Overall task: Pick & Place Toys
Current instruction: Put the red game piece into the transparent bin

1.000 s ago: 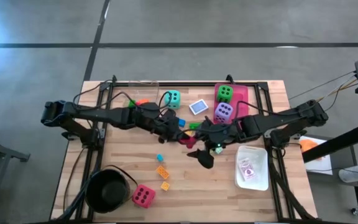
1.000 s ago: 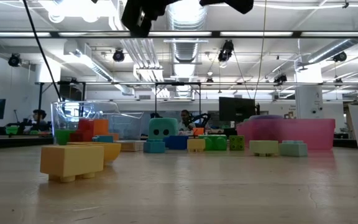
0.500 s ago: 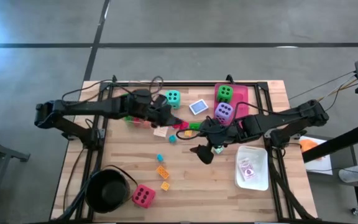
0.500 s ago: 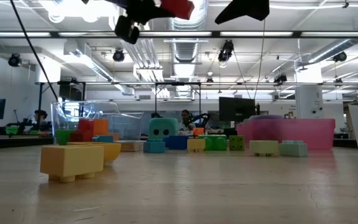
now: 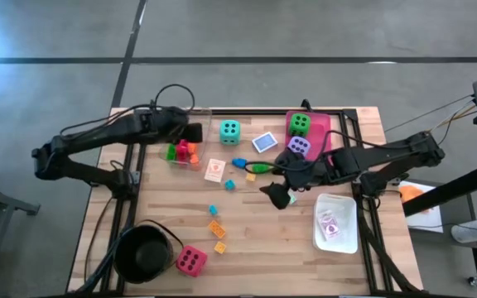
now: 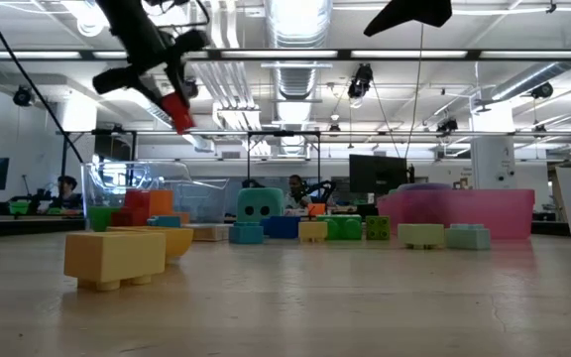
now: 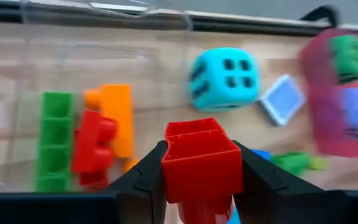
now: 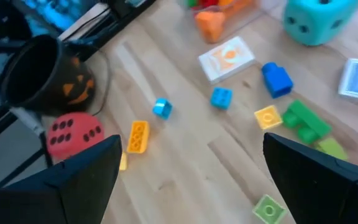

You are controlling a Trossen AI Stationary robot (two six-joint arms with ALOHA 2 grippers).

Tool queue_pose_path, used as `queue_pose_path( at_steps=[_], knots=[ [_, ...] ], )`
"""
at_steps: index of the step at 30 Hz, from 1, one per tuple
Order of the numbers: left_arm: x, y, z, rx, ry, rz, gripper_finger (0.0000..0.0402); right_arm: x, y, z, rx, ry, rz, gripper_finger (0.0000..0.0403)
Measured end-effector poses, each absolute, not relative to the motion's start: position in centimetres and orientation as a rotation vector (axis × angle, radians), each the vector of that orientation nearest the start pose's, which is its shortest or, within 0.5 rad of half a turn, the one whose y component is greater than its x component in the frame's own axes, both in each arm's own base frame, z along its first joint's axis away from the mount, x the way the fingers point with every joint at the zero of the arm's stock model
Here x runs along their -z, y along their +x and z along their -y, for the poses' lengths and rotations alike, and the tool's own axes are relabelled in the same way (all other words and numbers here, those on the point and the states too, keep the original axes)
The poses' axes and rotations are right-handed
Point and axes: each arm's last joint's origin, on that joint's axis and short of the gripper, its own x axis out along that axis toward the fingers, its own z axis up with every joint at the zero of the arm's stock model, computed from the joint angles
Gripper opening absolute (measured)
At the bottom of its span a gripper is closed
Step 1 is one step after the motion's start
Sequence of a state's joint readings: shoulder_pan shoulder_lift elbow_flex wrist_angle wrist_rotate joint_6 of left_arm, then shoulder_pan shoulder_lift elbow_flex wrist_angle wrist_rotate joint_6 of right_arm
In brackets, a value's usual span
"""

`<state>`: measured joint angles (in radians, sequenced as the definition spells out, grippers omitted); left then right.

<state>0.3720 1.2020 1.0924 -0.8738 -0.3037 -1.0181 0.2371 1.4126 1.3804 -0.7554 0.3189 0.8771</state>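
Note:
My left gripper [image 5: 190, 132] is shut on a small red block [image 7: 201, 158] above the clear tray [image 5: 185, 153], which holds green, red and orange blocks. It also shows in the low view [image 6: 171, 99]. My right gripper [image 5: 277, 195] hangs open and empty over the table's middle. The teal die [image 5: 230, 130] sits on the table at the far side. The green die [image 5: 299, 124] and the purple die [image 5: 298, 146] lie in the pink tray [image 5: 323, 124]. The pink-red die [image 5: 190, 261] rests beside the black pot [image 5: 143, 252]. My left gripper pinches the red block by two opposite sides [image 7: 170, 168] between its two fingers. The fingers slant downward. The block [image 6: 178, 111] is lifted clear above the clear tray and sits tilted in the hold.
A blue card [image 5: 263, 142] and an orange-and-white card [image 5: 214, 170] lie on the table. Small blue, green, yellow and orange blocks [image 5: 216, 228] are scattered around the middle. A white tray [image 5: 338, 222] stands at the right.
My left gripper has gone from the table's middle toward the far left, carrying the red block, and now stands over the clear tray. My right gripper has drawn back a little toward the table's right edge.

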Motion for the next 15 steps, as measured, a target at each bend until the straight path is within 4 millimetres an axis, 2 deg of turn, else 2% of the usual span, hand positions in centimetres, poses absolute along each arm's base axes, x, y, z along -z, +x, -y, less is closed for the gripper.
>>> queue_pose_path(
  at_steps=[10, 15],
  knots=[
    [-26.7, 22.5, -11.4, -1.138, -0.847, -0.837, 0.0132, -34.8, 27.8, -5.7, 0.467, 0.65, -0.687, 0.0382],
    [-24.6, 23.6, -12.1, -1.112, -0.83, -0.955, 0.0132, -35.1, 26.6, -5.4, 0.525, 0.689, -0.702, 0.0382]
  ],
)
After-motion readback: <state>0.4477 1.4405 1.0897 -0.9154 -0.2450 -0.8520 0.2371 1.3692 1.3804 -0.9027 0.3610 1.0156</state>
